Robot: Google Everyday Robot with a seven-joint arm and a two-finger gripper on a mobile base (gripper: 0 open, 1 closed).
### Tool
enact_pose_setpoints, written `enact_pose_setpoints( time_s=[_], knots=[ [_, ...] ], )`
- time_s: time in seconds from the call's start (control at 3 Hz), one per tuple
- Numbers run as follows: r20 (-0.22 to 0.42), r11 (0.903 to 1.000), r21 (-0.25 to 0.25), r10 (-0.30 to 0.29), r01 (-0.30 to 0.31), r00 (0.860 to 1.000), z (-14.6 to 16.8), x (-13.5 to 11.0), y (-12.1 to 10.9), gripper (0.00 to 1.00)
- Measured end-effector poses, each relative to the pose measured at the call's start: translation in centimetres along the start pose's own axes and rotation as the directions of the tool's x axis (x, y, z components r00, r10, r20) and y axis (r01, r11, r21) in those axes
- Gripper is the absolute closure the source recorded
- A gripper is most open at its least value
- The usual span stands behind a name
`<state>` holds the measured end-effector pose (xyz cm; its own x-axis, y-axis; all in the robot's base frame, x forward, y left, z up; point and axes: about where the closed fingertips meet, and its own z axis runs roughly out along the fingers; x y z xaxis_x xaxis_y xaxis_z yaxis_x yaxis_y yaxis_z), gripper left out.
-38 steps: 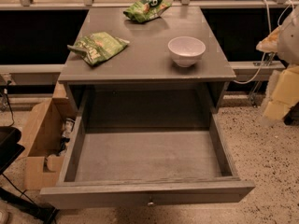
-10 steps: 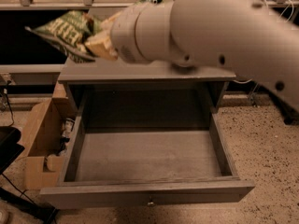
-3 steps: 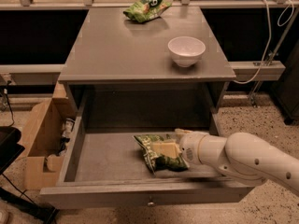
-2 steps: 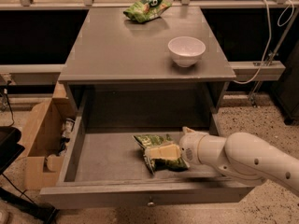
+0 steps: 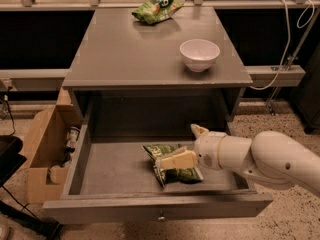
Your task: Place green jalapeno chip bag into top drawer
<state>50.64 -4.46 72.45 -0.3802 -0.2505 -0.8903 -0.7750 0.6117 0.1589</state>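
The green jalapeno chip bag lies crumpled on the floor of the pulled-out top drawer, right of its middle. My gripper reaches into the drawer from the right, just over the bag. Its fingers are spread: one pale finger lies across the top of the bag, and the other points up toward the back of the drawer. The white arm covers the drawer's right side.
On the cabinet top stand a white bowl and, at the back, a brighter green bag. An open cardboard box sits on the floor to the left. A cable hangs at the right.
The bag went from the cabinet top, lifted in my gripper, down into the drawer. Over the last second the fingers have stayed open and the bag rests on the drawer floor.
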Motion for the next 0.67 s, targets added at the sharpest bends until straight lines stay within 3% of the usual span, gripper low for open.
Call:
enact_pose_setpoints(
  time_s=[0.33, 0.67],
  knots=[
    [0.014, 0.9841, -0.009, -0.177, 0.178, 0.984, -5.2, -4.4, -1.2, 0.00],
    [-0.034, 0.9480, -0.015, -0.318, 0.318, 0.947, -9.7, -9.1, -2.6, 0.00]
  ],
)
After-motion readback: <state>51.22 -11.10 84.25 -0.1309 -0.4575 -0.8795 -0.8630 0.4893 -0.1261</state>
